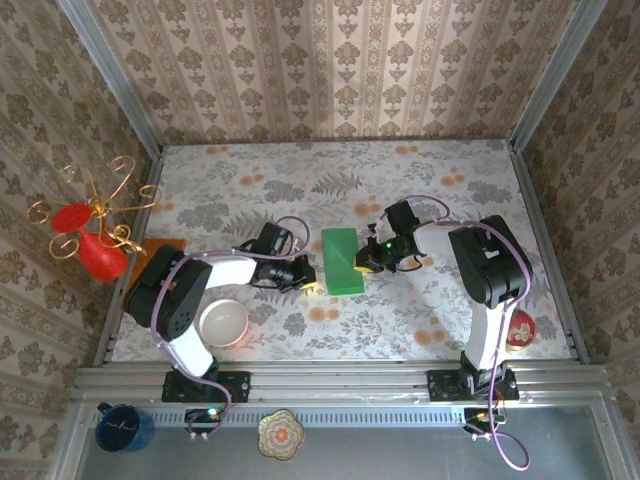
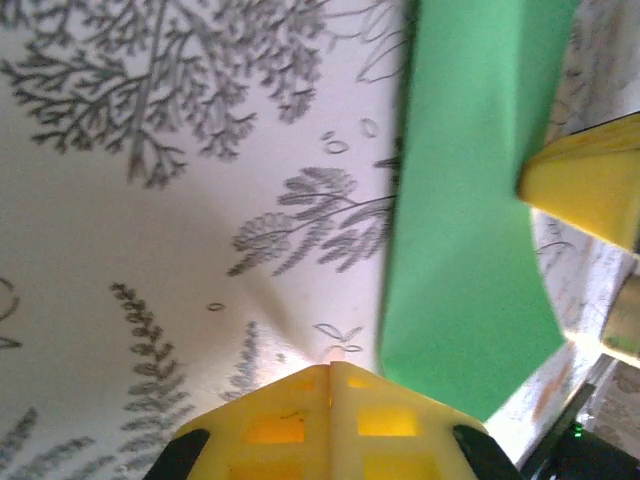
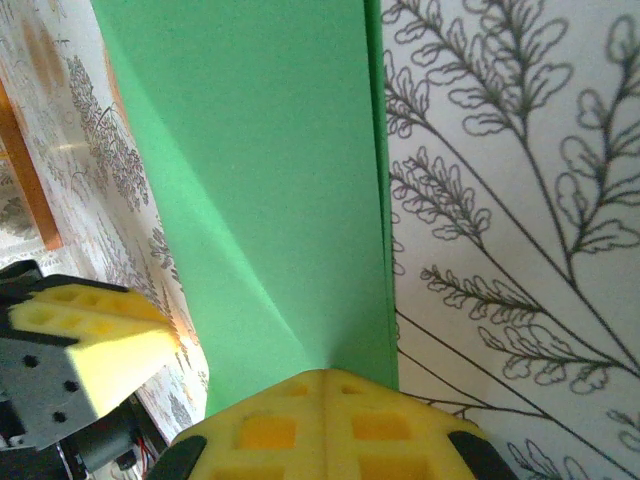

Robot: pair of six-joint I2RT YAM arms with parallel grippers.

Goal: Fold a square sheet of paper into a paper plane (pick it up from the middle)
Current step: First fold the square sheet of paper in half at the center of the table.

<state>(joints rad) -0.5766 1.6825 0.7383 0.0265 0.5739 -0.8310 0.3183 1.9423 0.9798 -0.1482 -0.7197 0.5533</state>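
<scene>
The square sheet of paper [image 1: 343, 261] is touched at its long edge by the right claw [image 3: 325, 378]; the left claw [image 2: 330, 372] is set beside. Both are shut

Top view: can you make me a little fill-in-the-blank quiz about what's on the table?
The folded sheet of paper is ____ in colour.
It lies between the left hand and the right hand, both with ____ fingertips.
The bowl stands near the ____ arm's base.
Missing words: green, yellow, left.
</scene>
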